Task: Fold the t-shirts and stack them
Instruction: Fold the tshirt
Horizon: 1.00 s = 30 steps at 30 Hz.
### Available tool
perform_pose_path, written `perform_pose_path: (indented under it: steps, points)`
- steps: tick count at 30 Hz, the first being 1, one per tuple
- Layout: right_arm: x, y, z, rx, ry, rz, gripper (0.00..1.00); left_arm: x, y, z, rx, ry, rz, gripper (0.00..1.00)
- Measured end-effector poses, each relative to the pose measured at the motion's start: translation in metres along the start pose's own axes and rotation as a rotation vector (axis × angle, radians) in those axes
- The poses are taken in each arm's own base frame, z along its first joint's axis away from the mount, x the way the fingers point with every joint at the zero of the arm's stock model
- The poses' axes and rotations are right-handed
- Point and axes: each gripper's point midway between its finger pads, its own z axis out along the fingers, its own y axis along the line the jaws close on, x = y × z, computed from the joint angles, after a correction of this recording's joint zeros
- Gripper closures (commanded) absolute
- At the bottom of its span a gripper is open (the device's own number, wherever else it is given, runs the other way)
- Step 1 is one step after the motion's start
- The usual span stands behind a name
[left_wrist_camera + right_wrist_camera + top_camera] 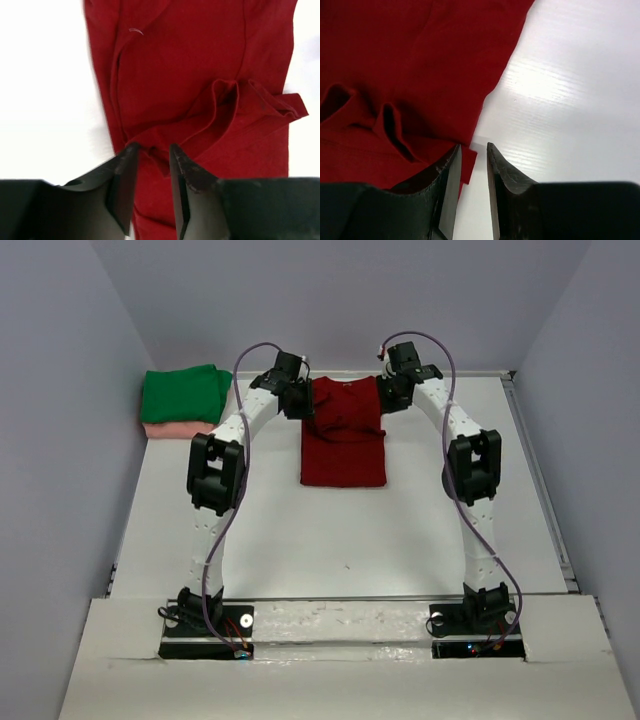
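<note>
The dark red short-sleeved cotton t-shirt [343, 445] lies partly folded and rumpled at its far end, toward the back of the white surface [300, 530]. The left gripper [153, 147] and the right gripper [472, 146] sit at its far corners, jaws slightly spread, pinching nothing. At far left, a folded bright green t-shirt [183, 393] rests on a pale salmon pink t-shirt [175, 429].

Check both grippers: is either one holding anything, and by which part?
Nothing is held. Both stand open over the dark red t-shirt: the left gripper over a crease near its edge, the right gripper at its side edge.
</note>
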Motion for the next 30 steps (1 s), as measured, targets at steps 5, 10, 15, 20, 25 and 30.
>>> perform_pose_path:
  steps: [5, 10, 15, 20, 25, 30]
  points:
    - [0.015, 0.009, -0.019, -0.046, 0.031, 0.026, 0.7, -0.019, 0.001, -0.025, -0.065, -0.069, -0.009, 0.42]
    - [0.015, 0.02, -0.043, -0.078, 0.02, 0.032, 0.82, -0.025, 0.004, -0.064, -0.136, -0.136, -0.056, 0.43]
    - [0.023, 0.047, -0.044, -0.143, 0.042, 0.017, 1.0, 0.0, -0.008, -0.082, -0.14, -0.125, -0.073, 1.0]
    - [0.04, 0.082, -0.039, -0.199, 0.084, -0.015, 1.0, 0.047, -0.033, -0.062, -0.046, -0.012, -0.085, 1.0]
    - [0.059, 0.104, -0.024, -0.23, 0.135, -0.024, 1.0, 0.088, -0.056, -0.039, 0.014, 0.102, -0.087, 1.0]
    - [0.081, 0.105, -0.015, -0.228, 0.188, -0.011, 1.0, 0.11, -0.068, -0.026, 0.028, 0.154, -0.073, 1.0]
